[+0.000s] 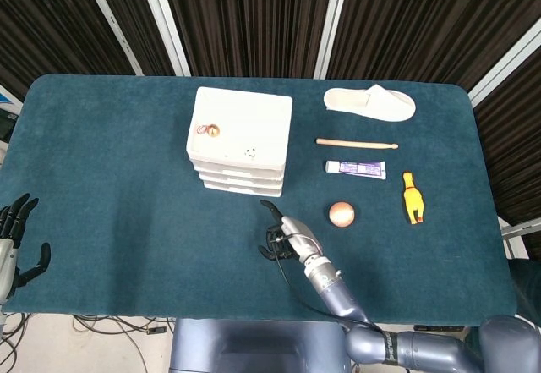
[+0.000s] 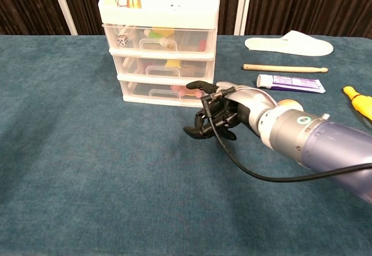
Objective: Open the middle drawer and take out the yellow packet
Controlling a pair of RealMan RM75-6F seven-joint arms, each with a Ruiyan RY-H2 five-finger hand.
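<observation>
- Head view: the white drawer box (image 1: 239,140) sits near the middle of the blue table (image 1: 110,161). All its drawers are pushed in.
- The right hand (image 1: 283,236) is just past the box, at about 5 o'clock from it. Its fingers are curled in and it holds nothing.
- A small orange ball (image 1: 341,213) lies at 3 o'clock from that hand, close by.
- At 3 o'clock from the box lie a wooden stick (image 1: 356,143) and a toothpaste tube (image 1: 356,168). A white slipper (image 1: 369,102) is at 2 o'clock, and a yellow toy chicken (image 1: 412,197) is far off to the right.
- The left hand (image 1: 13,242) is at the table's edge, at 8 o'clock from the box. Its fingers are spread and it is empty.
- Chest view: the right hand (image 2: 218,114) is curled up in front of the box's bottom right corner, not touching it.
- The middle drawer (image 2: 164,67) is closed. The yellow packet (image 2: 173,64) shows through its clear front, inside near the middle.
- The slipper (image 2: 290,43), stick (image 2: 285,68) and tube (image 2: 290,83) lie at 2 to 3 o'clock from the hand.
</observation>
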